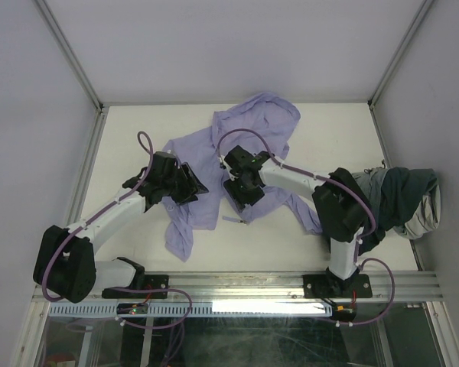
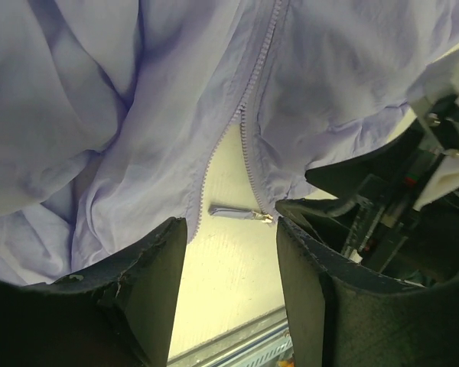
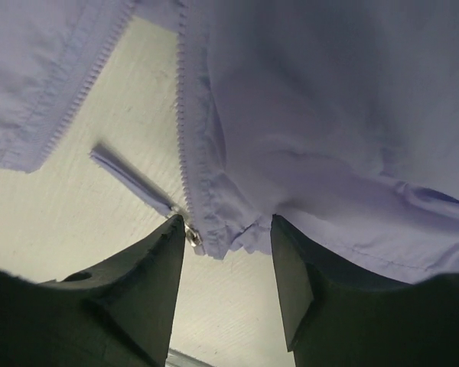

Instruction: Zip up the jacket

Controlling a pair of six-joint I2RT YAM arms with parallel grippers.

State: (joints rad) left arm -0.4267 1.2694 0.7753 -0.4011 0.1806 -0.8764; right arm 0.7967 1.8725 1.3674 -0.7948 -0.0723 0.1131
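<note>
Top view: jacket point(image 1: 252, 126) front partly hidden under left claw point(image 1: 195, 184) & right claw point(image 1: 242, 194); zip point(image 2: 249, 149) too small to read there. Wrist cams: jacket cut off top, left & right.

The jacket point(image 1: 252, 126), thin, lavender and wrinkly, is lying spread across the middle of the pale counter point(image 1: 329, 130). Its bunched upper part is reaching toward 12 o'clock, one sleeve is trailing toward 7 o'clock, and another strip of fabric is running toward 4 o'clock. Its zipper point(image 2: 249, 99) is gaping at the hem, the two rows of teeth lying close together higher up and parting lower down. The slider point(image 2: 268, 219) is resting at the bottom end of one row, its lavender pull tab point(image 2: 233, 212) lying flat on the counter in that gap.
</note>
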